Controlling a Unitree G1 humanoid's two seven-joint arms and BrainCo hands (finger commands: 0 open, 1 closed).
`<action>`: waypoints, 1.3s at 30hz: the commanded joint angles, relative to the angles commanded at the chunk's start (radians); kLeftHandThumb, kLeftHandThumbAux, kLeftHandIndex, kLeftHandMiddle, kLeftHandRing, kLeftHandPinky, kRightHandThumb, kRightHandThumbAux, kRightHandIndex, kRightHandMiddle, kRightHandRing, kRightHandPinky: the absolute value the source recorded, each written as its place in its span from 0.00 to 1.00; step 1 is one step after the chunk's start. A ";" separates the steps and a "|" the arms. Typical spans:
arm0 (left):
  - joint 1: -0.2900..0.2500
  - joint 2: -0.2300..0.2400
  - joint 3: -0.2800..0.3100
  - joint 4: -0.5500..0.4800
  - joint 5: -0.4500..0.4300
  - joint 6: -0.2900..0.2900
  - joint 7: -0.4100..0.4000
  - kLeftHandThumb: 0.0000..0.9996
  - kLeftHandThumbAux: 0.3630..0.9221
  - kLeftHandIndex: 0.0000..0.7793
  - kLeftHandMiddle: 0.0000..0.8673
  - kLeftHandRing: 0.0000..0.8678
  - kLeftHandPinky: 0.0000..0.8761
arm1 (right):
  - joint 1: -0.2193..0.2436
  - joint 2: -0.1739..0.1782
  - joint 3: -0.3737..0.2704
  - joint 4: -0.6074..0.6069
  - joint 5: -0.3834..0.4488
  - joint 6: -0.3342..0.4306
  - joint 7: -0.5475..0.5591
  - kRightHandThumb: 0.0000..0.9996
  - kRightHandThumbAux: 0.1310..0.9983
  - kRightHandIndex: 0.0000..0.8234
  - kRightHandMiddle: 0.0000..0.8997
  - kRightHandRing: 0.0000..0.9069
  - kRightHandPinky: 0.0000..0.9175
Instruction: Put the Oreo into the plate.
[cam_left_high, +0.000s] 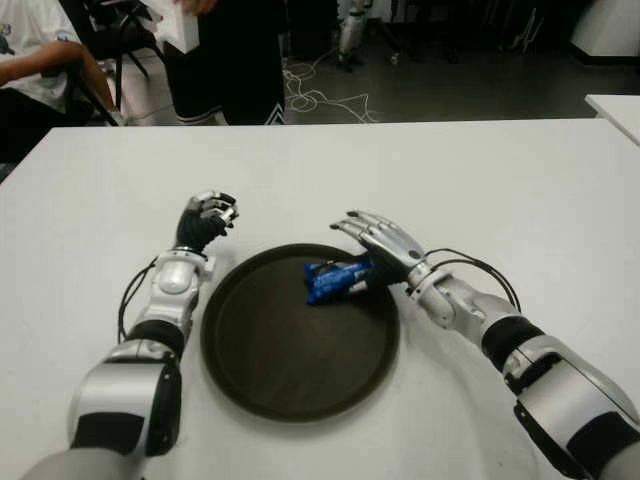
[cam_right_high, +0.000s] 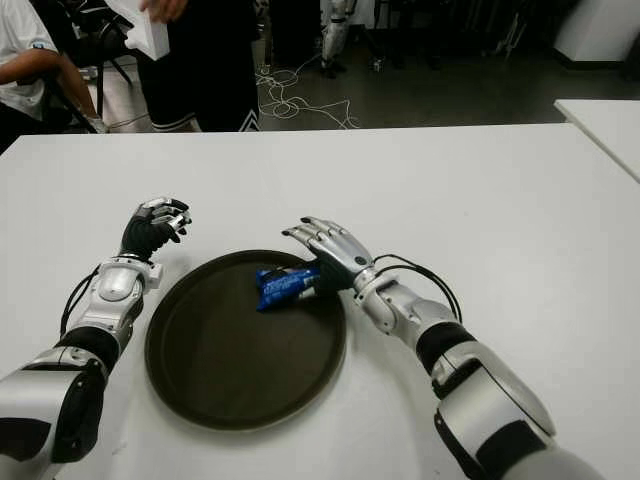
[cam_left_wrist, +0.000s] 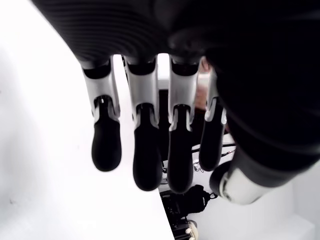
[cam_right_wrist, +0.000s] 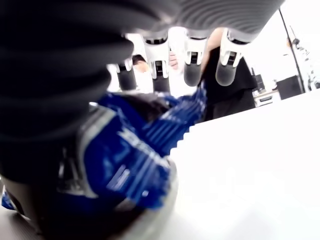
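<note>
White worktop (cam_left_high: 480, 170), one person standing beyond its far edge, another seated at the far left. Left hand (cam_left_high: 205, 222): left of the plate (cam_left_high: 260, 370), fingers (cam_left_wrist: 147, 150) curled, holding nothing. Oreo pack (cam_left_high: 337, 279): on the plate's far right part, under the right hand (cam_left_high: 385, 247). Light, crinkly, slippery; contents brittle; best held across the middle. Right wrist view alone shows the fingers (cam_right_wrist: 192, 70) extended above the pack, thumb grip unclear.

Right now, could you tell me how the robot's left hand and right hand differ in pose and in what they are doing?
The left hand shows left of the dark plate over the white table, while the right hand reaches over the plate's far right rim. The left hand's fingers are curled and hold nothing; the right hand's fingers extend over the blue Oreo pack, which lies in the plate, against its palm. Both are metallic, many-fingered hands.
</note>
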 joint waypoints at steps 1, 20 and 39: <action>0.000 0.000 -0.001 0.000 0.001 0.000 0.001 0.69 0.63 0.55 0.62 0.65 0.67 | -0.001 0.001 -0.001 0.002 0.002 0.003 0.000 0.00 0.70 0.04 0.00 0.00 0.00; -0.003 0.003 0.012 0.007 -0.012 -0.012 -0.030 0.69 0.63 0.55 0.62 0.65 0.67 | -0.033 0.024 -0.004 0.085 0.018 0.052 -0.024 0.00 0.75 0.07 0.00 0.00 0.00; -0.011 0.008 -0.010 0.011 0.016 0.010 0.011 0.69 0.63 0.54 0.62 0.64 0.66 | -0.049 0.040 -0.032 0.136 0.050 0.100 -0.032 0.00 0.77 0.06 0.00 0.00 0.00</action>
